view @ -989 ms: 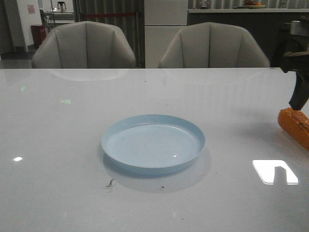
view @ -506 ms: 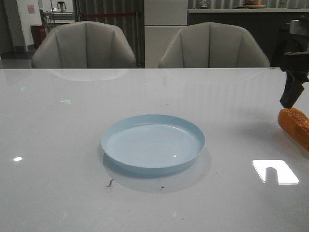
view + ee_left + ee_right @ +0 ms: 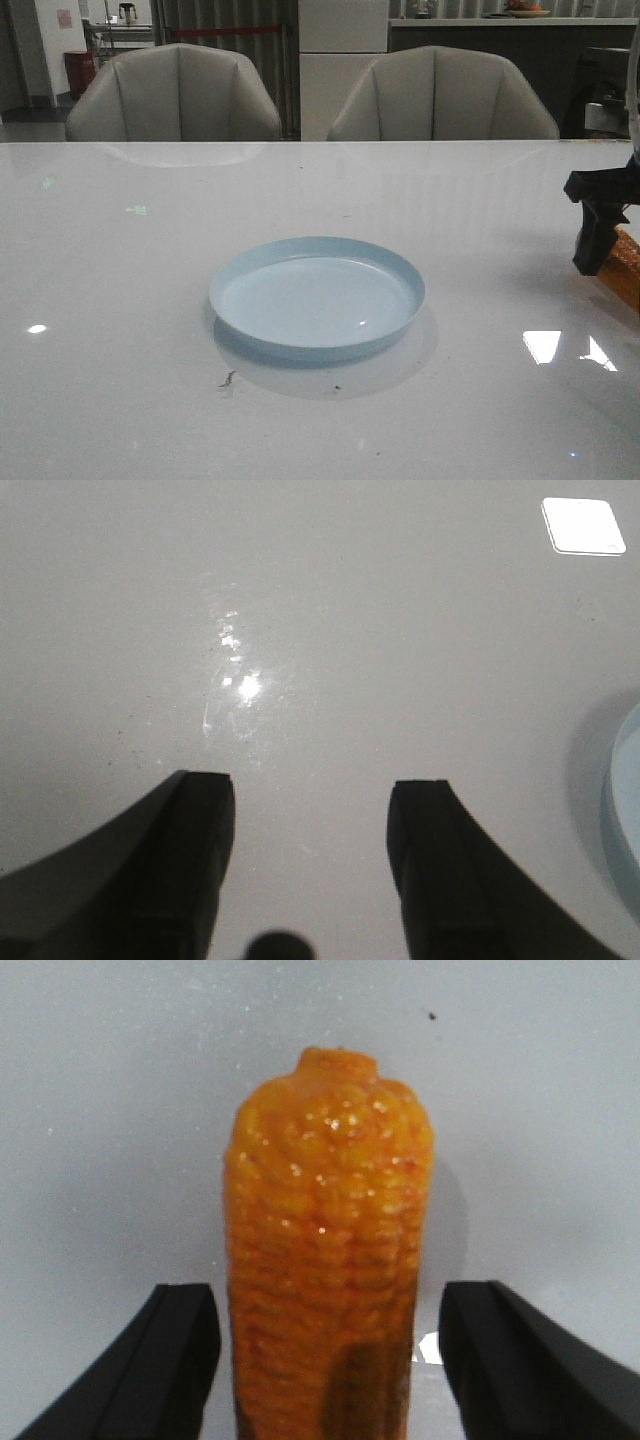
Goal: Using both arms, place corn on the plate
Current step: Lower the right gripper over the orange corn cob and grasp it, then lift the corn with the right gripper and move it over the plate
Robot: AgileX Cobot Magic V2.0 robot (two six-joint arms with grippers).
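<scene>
The orange corn [image 3: 325, 1260] lies on the white table at the far right edge of the front view [image 3: 626, 265], mostly hidden there by my right gripper [image 3: 592, 255]. In the right wrist view my right gripper [image 3: 330, 1305] is open, one finger on each side of the cob, not touching it. The pale blue plate [image 3: 405, 285] sits at the table's middle, empty. My left gripper [image 3: 310, 800] is open and empty over bare table; the plate's rim [image 3: 622, 790] shows at the edge of the left wrist view. The left arm is out of the front view.
Two grey chairs [image 3: 175, 95] stand behind the table's far edge. Small dark specks [image 3: 228, 379] lie on the table in front of the plate. Bright light reflections [image 3: 545, 345] show on the glossy table near the right side.
My right gripper has come down from above the corn to table level, its fingers now either side of the cob. The plate and corn have not moved.
</scene>
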